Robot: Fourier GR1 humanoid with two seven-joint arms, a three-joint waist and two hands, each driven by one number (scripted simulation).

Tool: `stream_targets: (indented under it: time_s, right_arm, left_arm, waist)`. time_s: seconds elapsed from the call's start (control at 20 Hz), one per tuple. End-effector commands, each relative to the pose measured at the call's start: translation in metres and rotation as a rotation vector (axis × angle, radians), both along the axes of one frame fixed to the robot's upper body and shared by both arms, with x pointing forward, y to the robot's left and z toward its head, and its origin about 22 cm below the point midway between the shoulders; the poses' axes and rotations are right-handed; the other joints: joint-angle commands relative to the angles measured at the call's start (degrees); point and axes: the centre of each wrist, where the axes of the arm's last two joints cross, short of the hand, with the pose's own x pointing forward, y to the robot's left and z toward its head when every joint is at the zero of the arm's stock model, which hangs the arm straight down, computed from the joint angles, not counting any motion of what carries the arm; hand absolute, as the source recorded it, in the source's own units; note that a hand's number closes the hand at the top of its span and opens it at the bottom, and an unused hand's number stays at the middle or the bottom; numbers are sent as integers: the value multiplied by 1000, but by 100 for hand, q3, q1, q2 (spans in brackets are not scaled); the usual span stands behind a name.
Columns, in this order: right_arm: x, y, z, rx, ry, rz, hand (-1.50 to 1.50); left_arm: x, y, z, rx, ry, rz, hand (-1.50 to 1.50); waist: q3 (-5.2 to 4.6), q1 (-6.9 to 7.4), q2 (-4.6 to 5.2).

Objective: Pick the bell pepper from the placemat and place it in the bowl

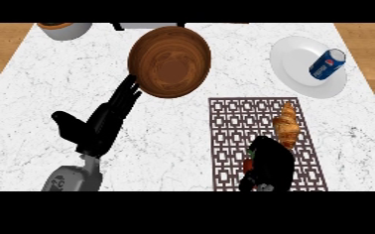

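Observation:
The bell pepper [249,164] is almost hidden: only a sliver of red and a bit of green show at the left edge of my right hand [271,164]. That hand is curled over it at the near end of the brown patterned placemat [234,124]. The wooden bowl [170,62] stands on the marble counter, up and to the left of the placemat, with nothing in it. My left hand [102,121] rests open on the counter, its straight fingers pointing up toward the bowl's lower left rim.
A croissant [286,125] lies on the placemat just above my right hand. A white plate [293,69] at the back right carries a blue can [327,64]. A pale bowl [67,29] sits at the back left corner.

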Motion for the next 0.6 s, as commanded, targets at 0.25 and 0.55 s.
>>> stream_targets:
  time_s: [0.25, 0.55]
  right_arm:
    - [9, 15, 9, -87, 3, 1, 150]
    - [-9, 70, 5, -147, -26, 312, 150]
  left_arm:
    - [5, -6, 6, 24, 0, 6, 0]
    - [5, -5, 10, -12, -12, -25, 0]
  waist:
    - [47, 6, 42]
    - [46, 174, 57]
